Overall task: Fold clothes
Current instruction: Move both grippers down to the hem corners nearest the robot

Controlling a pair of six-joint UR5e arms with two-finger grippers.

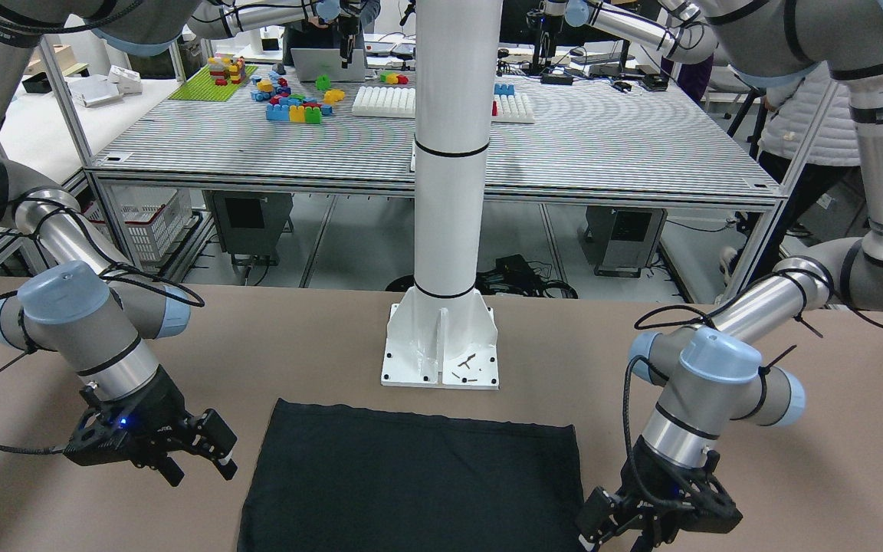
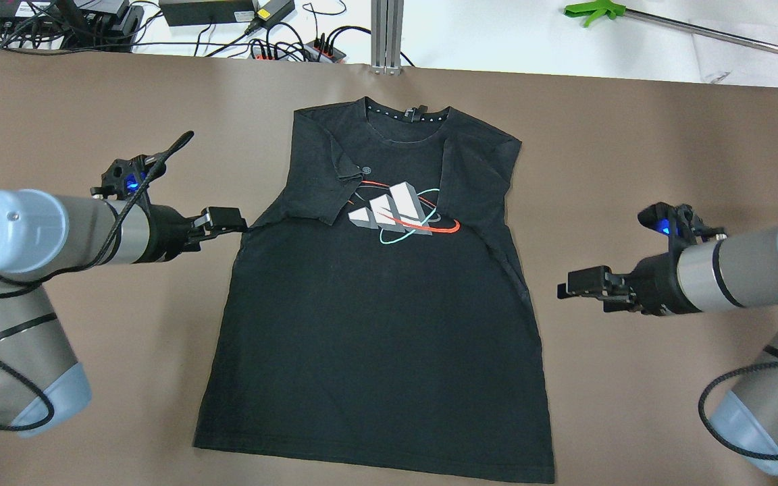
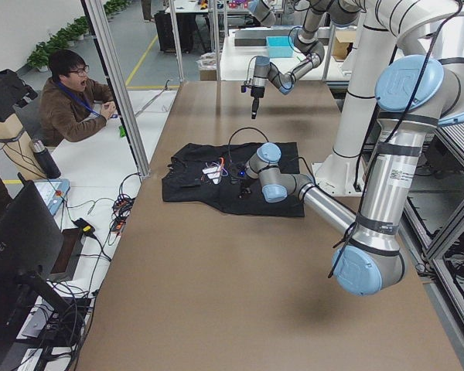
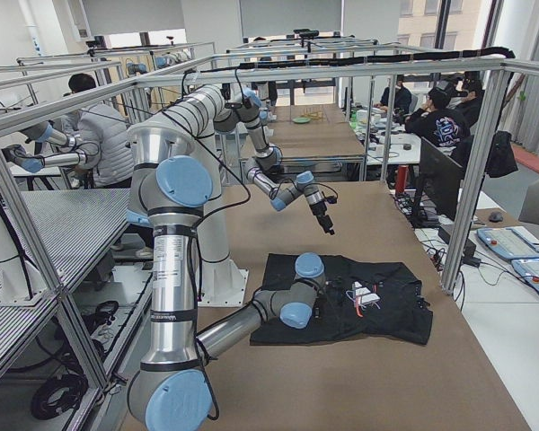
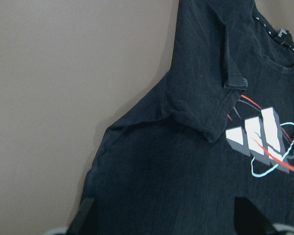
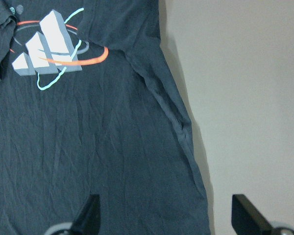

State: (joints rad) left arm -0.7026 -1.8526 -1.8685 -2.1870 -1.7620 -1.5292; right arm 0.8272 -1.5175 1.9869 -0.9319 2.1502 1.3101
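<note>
The clothes are one black T-shirt [image 2: 375, 297] with a white, red and teal chest print. It lies flat on the brown table, collar at the far side. Both sleeves are folded inward over the chest. Its hem shows in the front-facing view [image 1: 411, 475]. My left gripper [image 2: 230, 221] is open and empty at the shirt's left edge, by the folded sleeve. Its fingers [image 5: 85, 218] stand wide apart over the fabric. My right gripper [image 2: 568, 283] is open and empty, a little right of the shirt's right edge. Its fingers [image 6: 245, 210] are over the bare table.
The white pole's base plate [image 1: 441, 345] stands just behind the hem. Cables and power strips [image 2: 294, 47] and an aluminium post [image 2: 387, 34] line the far table edge. A green-tipped rod [image 2: 595, 10] lies beyond. A seated person [image 3: 77, 97] is at the table's side.
</note>
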